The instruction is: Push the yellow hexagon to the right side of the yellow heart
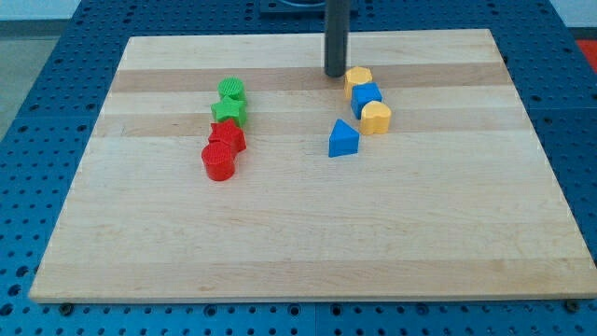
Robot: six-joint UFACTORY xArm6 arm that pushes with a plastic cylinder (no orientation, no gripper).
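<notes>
The yellow hexagon (pixel 357 79) lies near the view's top, right of centre. A blue cube (pixel 367 97) touches it just below. The yellow heart (pixel 376 118) sits below the blue cube, touching it, so the three form a short diagonal line. My tip (pixel 335 74) rests on the board just left of the yellow hexagon, very close to its left edge. The dark rod rises straight up out of the view's top.
A blue triangle (pixel 343 139) lies left and below the yellow heart. On the view's left stands a column: a green cylinder (pixel 232 91), a green star (pixel 229 112), a red star (pixel 227 138), a red cylinder (pixel 218 161). The wooden board (pixel 298 243) lies on a blue perforated table.
</notes>
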